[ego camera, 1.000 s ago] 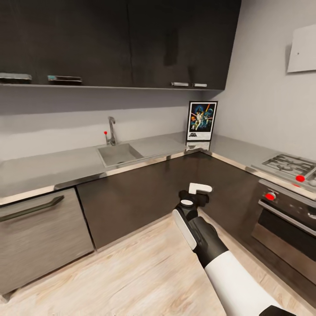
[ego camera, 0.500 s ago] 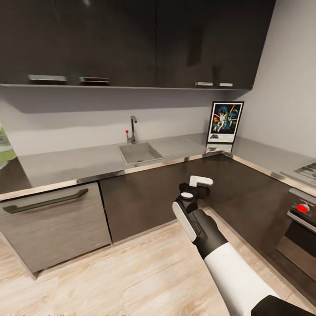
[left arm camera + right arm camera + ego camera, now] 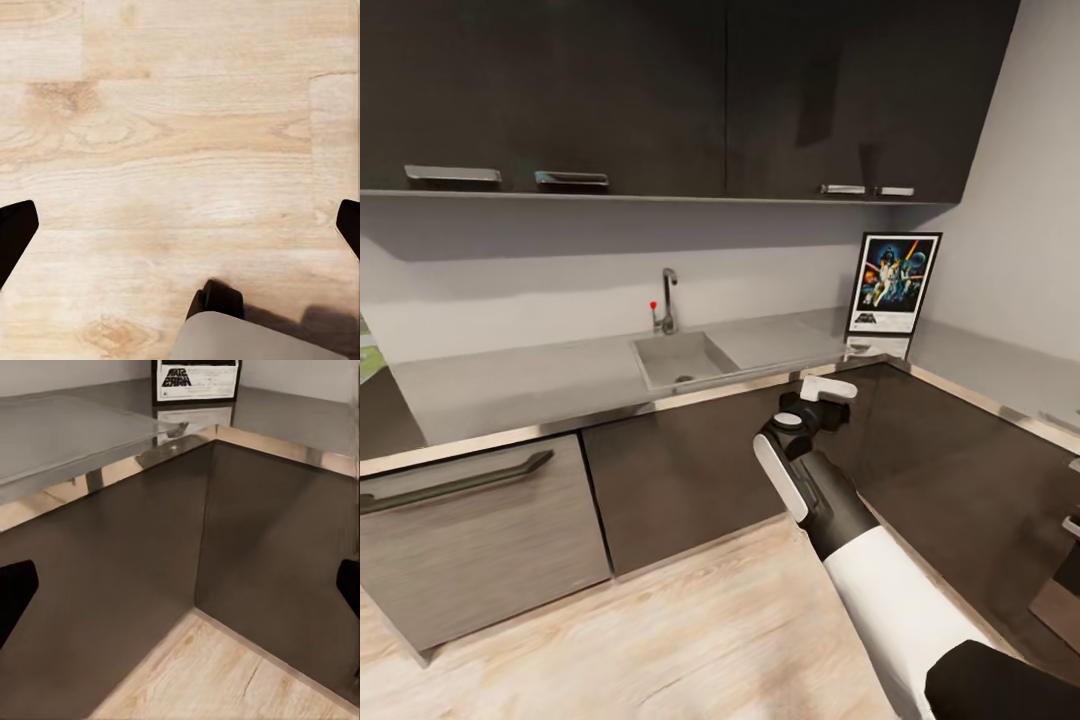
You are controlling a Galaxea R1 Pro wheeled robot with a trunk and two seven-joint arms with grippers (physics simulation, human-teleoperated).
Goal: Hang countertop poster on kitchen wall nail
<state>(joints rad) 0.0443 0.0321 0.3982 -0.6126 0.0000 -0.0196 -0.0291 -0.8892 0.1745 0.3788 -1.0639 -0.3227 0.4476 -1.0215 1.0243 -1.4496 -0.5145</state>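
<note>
Right gripper (image 3: 822, 397) nearer upright, front-facing poster (image 3: 894, 284)

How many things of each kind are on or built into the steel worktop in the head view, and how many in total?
Poster: 1
Sink: 1
Tap: 1
Total: 3, all on the kitchen countertop

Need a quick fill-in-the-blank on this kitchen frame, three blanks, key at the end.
1. The poster stands upright in the ____ of the countertop.
2. The tap stands behind the ____.
3. The left gripper points down at the wooden ____.
Missing words: corner; sink; floor
</note>
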